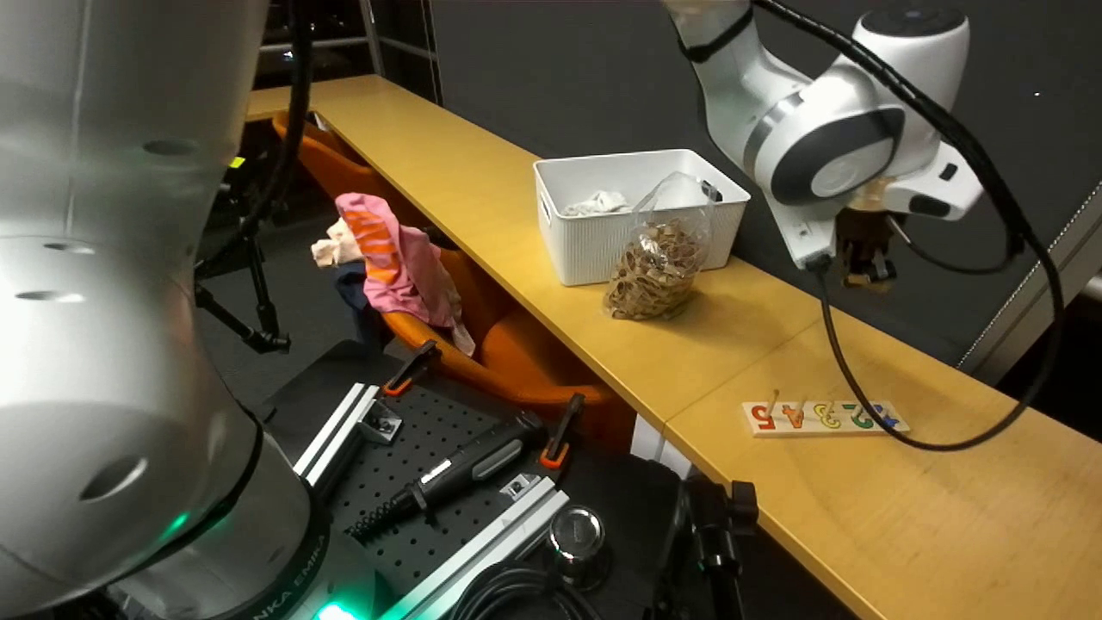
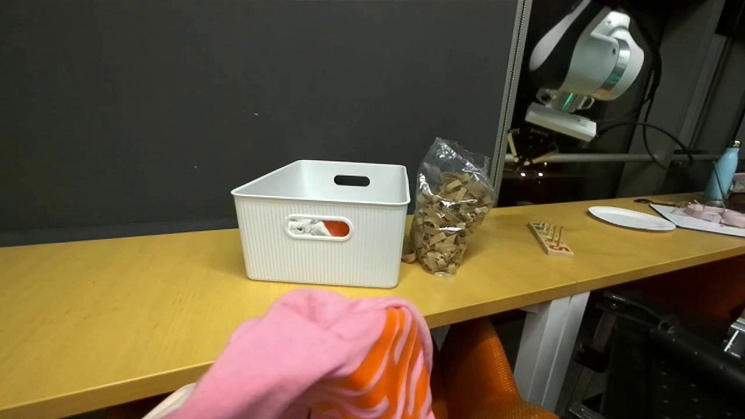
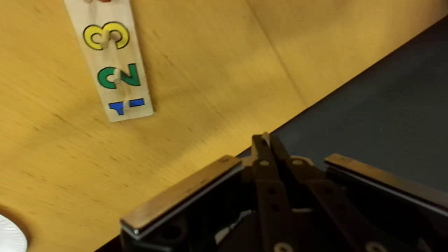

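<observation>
My gripper is shut, its two dark fingers meeting at the tips in the wrist view. A small pale sliver shows at the fingertips; I cannot tell whether it is a held scrap or part of a finger. In an exterior view the gripper hangs in the air over the back edge of the table, and the other camera also has the gripper well above the surface. Nearest below lies a pale wooden board with coloured numbers and upright pegs. The board carries no rings.
A white basket with cloth inside stands beside a clear bag of brown cardboard strips. A white plate and a blue bottle are farther along the table. Pink cloth drapes over an orange chair. A dark partition rises behind.
</observation>
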`<state>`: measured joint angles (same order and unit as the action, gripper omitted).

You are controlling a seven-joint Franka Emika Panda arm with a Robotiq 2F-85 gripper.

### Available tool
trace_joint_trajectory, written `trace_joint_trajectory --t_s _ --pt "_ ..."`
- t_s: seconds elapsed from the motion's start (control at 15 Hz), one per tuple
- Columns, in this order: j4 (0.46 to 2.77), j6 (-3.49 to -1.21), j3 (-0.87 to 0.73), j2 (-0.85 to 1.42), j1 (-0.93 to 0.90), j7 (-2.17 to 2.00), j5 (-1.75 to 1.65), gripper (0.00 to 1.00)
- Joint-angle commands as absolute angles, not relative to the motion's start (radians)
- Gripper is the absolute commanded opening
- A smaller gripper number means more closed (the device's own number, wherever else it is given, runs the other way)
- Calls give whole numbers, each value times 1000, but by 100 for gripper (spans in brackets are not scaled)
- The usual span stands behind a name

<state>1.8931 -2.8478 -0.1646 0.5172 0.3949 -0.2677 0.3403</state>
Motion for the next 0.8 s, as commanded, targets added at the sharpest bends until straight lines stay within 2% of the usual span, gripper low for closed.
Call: trace_joint_trajectory --t_s 0.0,0.33,0.73 --pt "2113 -2908 -137 309 321 -233 354 1" --pt "2331 -2950 -167 108 152 -345 260 1" --pt "2321 -2955 -194 82 57 -560 -35 1"
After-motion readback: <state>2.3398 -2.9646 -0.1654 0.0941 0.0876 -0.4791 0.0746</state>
